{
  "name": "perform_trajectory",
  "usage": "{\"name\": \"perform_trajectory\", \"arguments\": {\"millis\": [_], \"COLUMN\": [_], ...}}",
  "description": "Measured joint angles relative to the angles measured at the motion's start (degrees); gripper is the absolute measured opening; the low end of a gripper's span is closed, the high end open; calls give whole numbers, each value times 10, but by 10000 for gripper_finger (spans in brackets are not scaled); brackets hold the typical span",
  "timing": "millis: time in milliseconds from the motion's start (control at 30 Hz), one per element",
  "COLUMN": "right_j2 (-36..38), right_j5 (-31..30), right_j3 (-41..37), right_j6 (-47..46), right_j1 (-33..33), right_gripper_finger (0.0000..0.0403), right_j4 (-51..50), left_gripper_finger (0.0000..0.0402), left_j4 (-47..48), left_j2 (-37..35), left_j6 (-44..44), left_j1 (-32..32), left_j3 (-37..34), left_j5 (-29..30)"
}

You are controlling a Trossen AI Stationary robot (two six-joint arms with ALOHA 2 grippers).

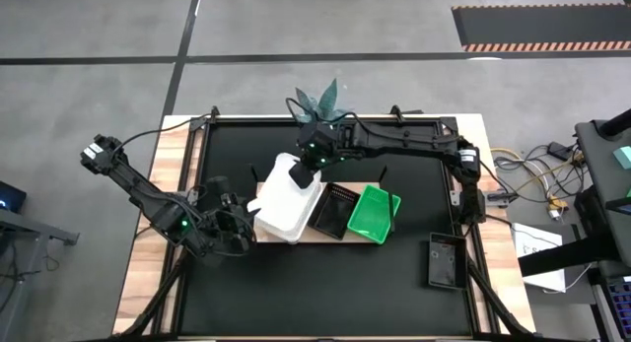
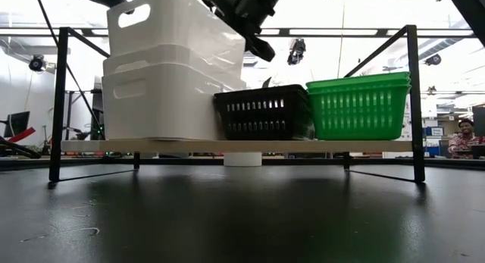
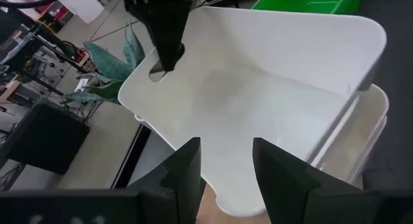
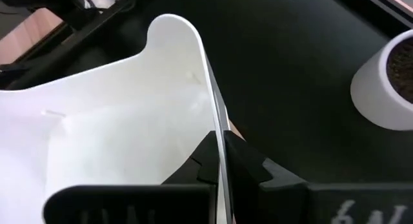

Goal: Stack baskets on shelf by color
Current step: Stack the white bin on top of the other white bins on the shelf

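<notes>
Shelf: flat light-brown wooden board (image 2: 227, 145) w/ visible grain, mid-table on black mat (image 1: 325, 283); carries three groups of baskets side by side.
White stack: two white rectangular plastic baskets (image 2: 163, 100) nested at left-arm end of board; nothing seen inside.
Top white basket: third white plastic basket w/ handle slot (image 1: 286, 189), tilted, one end raised above the stack, lower end sitting in the stack. Interior bare in both wrist views (image 3: 271, 88).
Black basket: black slotted plastic basket (image 2: 263, 111) in middle of board, just beside white stack; slotted bottom shows from above, no contents seen.
Green stack: bright green slotted plastic baskets (image 2: 358, 105) nested at right-arm end, beside black one; top one shows nothing inside.
Spare black basket: another black plastic tray (image 1: 445, 260) on mat nr right front corner, well apart from board.
Right gripper (image 4: 221, 161): pinched tight on thin end wall of tilted white basket, by handle slot.
Left gripper (image 3: 226, 169): fingers partly spread, at opposite end of white baskets, rim between them; contact — cannot tell.
Plant pot: white round pot (image 4: 387, 85) w/ dark soil, on mat behind board; green leaves (image 1: 323, 101) above.
</notes>
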State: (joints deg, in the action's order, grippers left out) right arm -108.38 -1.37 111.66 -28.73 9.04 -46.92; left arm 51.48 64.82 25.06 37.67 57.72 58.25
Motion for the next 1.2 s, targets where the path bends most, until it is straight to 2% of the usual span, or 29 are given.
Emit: {"name": "perform_trajectory", "arguments": {"millis": [533, 733, 900, 1000, 1100, 1200], "right_j2": [-1, -1, -1, 5, 24, 55], "right_j5": [-1, -1, -1, -2, -11, -51], "right_j3": [-48, -48, -34, -10, 10, 12], "right_j6": [41, 63, 83, 103, 118, 133], "right_j1": [-2, -2, -2, -2, -8, -34], "right_gripper_finger": [10, 52, 101, 125, 137, 135], "right_j4": [15, 21, -6, -55, -108, -157], "left_gripper_finger": [125, 125, 125, 124, 110, 80], "left_j4": [-5, -43, -138, -191, -239, -271], "left_j2": [-12, -11, -8, 0, 10, 25], "left_j6": [0, -35, -120, -166, -197, -213], "left_j1": [0, 0, -2, -6, -17, -43], "left_j3": [3, 2, 0, 0, 1, 3], "left_j5": [41, 39, -6, -31, -66, -114]}}
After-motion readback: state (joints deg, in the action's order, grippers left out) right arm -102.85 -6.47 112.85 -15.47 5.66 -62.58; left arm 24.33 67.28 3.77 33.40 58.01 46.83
